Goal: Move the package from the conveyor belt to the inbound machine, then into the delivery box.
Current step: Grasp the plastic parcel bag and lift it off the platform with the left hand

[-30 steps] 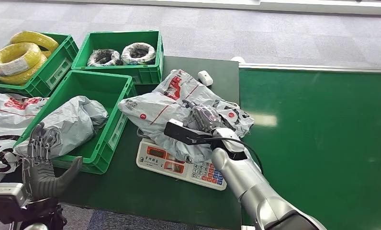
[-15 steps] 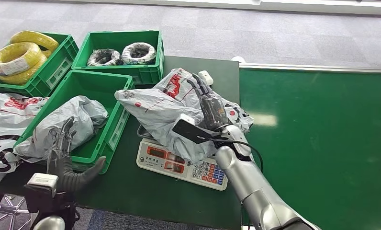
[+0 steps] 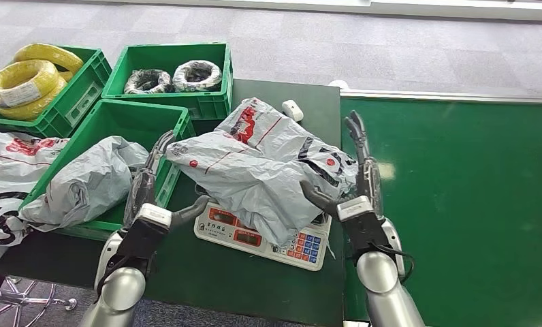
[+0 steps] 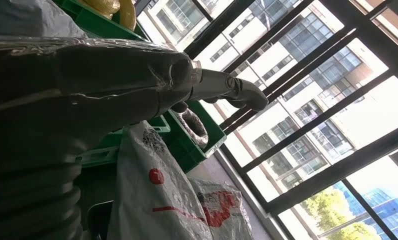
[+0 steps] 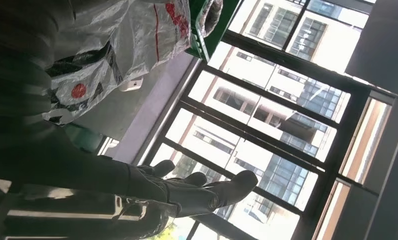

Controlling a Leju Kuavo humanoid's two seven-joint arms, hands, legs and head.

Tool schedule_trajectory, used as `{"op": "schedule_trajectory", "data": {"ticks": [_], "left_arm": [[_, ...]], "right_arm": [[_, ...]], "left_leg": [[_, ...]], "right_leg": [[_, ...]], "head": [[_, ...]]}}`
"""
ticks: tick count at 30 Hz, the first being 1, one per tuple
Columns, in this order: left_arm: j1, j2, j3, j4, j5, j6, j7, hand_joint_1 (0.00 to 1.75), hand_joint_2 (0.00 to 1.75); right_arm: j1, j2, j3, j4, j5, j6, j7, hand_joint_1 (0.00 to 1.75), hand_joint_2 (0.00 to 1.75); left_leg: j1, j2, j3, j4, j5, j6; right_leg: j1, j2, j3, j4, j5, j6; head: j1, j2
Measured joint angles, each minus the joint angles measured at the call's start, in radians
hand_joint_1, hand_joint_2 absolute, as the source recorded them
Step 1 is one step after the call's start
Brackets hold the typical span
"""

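Head view: the grey package (image 3: 265,163), printed with red and black marks, lies crumpled on the white scale (image 3: 258,235), which sits on the dark green bench (image 3: 214,272) beside the conveyor belt (image 3: 459,204). The package overhangs the scale toward the near green bin (image 3: 152,197) and nearly covers the platform; only the display and keypad edge of the scale is visible.

The left hand (image 3: 151,194) is raised at the package's left side, fingers straight and apart, thumb pointing toward the package, holding nothing. The right hand (image 3: 353,180) stands at the package's right side, fingers extended upward and spread, thumb reaching toward the plastic. Whether either hand touches the bag cannot be told from this view.

The near green bin holds another grey bag (image 3: 91,180). Behind it, one bin holds yellow cable coils (image 3: 26,78) and another holds wrapped coils (image 3: 173,76). A small white object (image 3: 292,109) lies on the bench behind the package.

Left wrist view: fingers (image 4: 227,87) extended against bright windows, with the package's plastic close beneath them.

Right wrist view: fingers (image 5: 207,192) open and empty, the package well apart from the fingertips.
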Motion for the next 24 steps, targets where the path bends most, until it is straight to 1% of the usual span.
{"op": "schedule_trajectory", "data": {"ticks": [3, 6, 8, 10, 13, 15, 16, 19, 20, 24], "left_arm": [[-0.03, 0.0, -0.033, 0.015, -0.02, 0.009, 0.024, 0.0, 1.75], [-0.048, 0.0, -0.054, 0.026, -0.028, 0.012, 0.033, 0.0, 1.75], [-0.063, 0.0, -0.067, 0.039, -0.044, 0.003, 0.053, 0.0, 1.75], [-0.091, 0.0, -0.086, 0.068, -0.069, -0.026, 0.093, 0.0, 1.75], [-0.143, -0.009, -0.122, 0.146, -0.112, -0.079, 0.153, 0.0, 1.75], [-0.178, -0.026, -0.147, 0.211, -0.134, -0.096, 0.177, 0.01, 1.75], [-0.195, -0.036, -0.16, 0.247, -0.146, -0.099, 0.188, 0.41, 1.75], [-0.24, -0.066, -0.197, 0.362, -0.186, -0.1, 0.218, 1.71, 1.75], [-0.252, -0.074, -0.208, 0.399, -0.197, -0.1, 0.224, 1.74, 1.75], [-0.288, -0.103, -0.252, 0.545, -0.242, -0.092, 0.23, 1.75, 1.75]], "right_arm": [[0.063, -0.021, -0.051, -0.101, -0.023, 0.019, -0.004, 0.0, 1.75], [0.098, -0.034, -0.079, -0.161, -0.02, 0.017, -0.006, 0.0, 1.75], [0.125, -0.045, -0.098, -0.194, -0.016, -0.01, -0.006, 0.0, 1.75], [0.169, -0.063, -0.127, -0.239, -0.022, -0.047, -0.012, 0.0, 1.75], [0.26, -0.088, -0.187, -0.329, -0.045, -0.111, -0.045, 0.0, 1.75], [0.318, -0.096, -0.227, -0.395, -0.073, -0.15, -0.071, 0.0, 1.75], [0.347, -0.098, -0.246, -0.43, -0.093, -0.165, -0.082, 0.0, 1.75], [0.421, -0.099, -0.286, -0.513, -0.145, -0.183, -0.101, 0.0, 1.75], [0.438, -0.099, -0.291, -0.529, -0.155, -0.185, -0.104, 0.0, 1.75], [0.469, -0.099, -0.297, -0.55, -0.183, -0.188, -0.1, 0.0, 1.75]], "left_leg": [[0.0, 0.002, 0.0, 0.0, 0.0, 0.0], [0.0, 0.001, 0.0, 0.0, 0.0, 0.0], [0.0, 0.0, 0.0, 0.0, 0.0, 0.0], [0.0, -0.001, 0.0, 0.0, 0.0, 0.0], [-0.001, -0.001, -0.001, 0.0, 0.0, 0.0], [-0.002, 0.0, -0.001, 0.0, -0.001, 0.001], [-0.002, 0.0, -0.001, 0.0, -0.001, 0.001], [-0.002, 0.0, -0.001, 0.0, -0.001, 0.002], [-0.002, 0.001, -0.001, 0.0, -0.001, 0.002], [-0.002, 0.001, 0.0, 0.0, -0.001, 0.002]], "right_leg": [[0.0, 0.001, 0.0, 0.0, 0.0, 0.0], [0.0, 0.001, -0.001, 0.0, 0.0, 0.0], [0.0, 0.0, -0.002, 0.0, 0.0, 0.0], [0.0, -0.001, -0.001, 0.0, 0.0, 0.0], [-0.001, -0.001, -0.001, 0.0, 0.0, 0.0], [-0.002, -0.001, -0.001, -0.001, 0.0, 0.0], [-0.002, -0.001, -0.001, -0.001, 0.0, 0.0], [-0.002, -0.001, -0.001, -0.001, 0.0, 0.0], [-0.002, 0.0, -0.001, -0.001, 0.0, 0.0], [-0.002, 0.0, -0.001, -0.001, 0.0, 0.0]], "head": [[0.0, 0.0], [0.0, 0.0], [0.0, 0.0], [0.0, 0.0], [0.0, 0.0], [0.0, 0.0], [0.0, 0.0], [0.0, 0.0], [0.0, 0.0], [-0.001, 0.0]]}}
